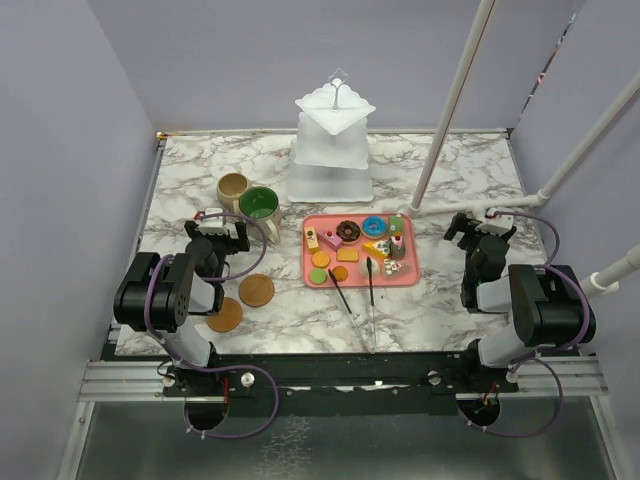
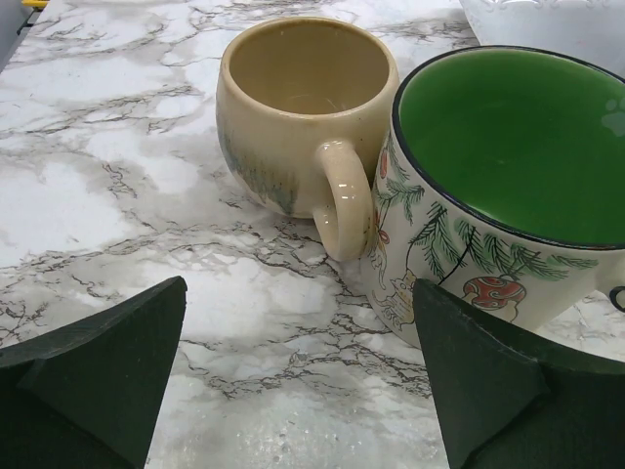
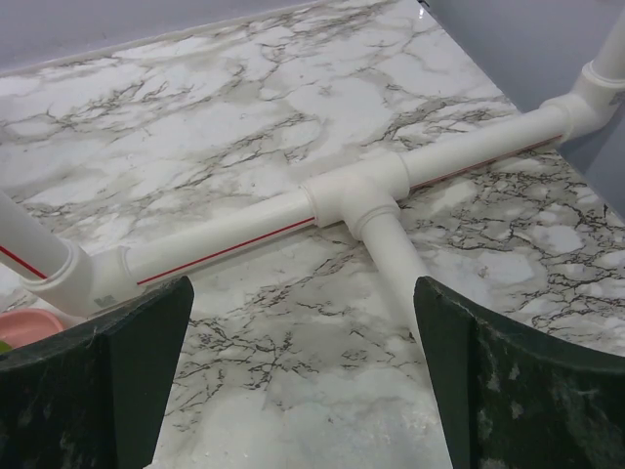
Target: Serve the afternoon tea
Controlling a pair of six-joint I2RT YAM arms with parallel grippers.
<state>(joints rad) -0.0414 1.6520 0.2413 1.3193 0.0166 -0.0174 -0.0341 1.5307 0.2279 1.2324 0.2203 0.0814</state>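
Note:
The white three-tier stand [image 1: 333, 140] rises at the back middle of the marble table. In front of it a pink tray [image 1: 400, 278] holds several toy pastries [image 1: 349, 231]. The beige mug [image 1: 232, 188] [image 2: 303, 107] and the green-inside mug [image 1: 259, 205] [image 2: 508, 186] touch each other at the left. Two wooden coasters [image 1: 256, 290] [image 1: 224, 315] lie near the left arm. My left gripper [image 1: 218, 232] [image 2: 298, 381] is open just short of the mugs, holding nothing. My right gripper [image 1: 478, 228] [image 3: 303, 381] is open over bare table to the right of the tray.
One pair of black-tipped tongs [image 1: 342, 295] [image 1: 370, 285] lies across the tray's front edge. White pipes [image 1: 455, 110] [image 3: 356, 195] slant up from the table at the right, with a T-joint right ahead of my right gripper. Lavender-grey walls close three sides.

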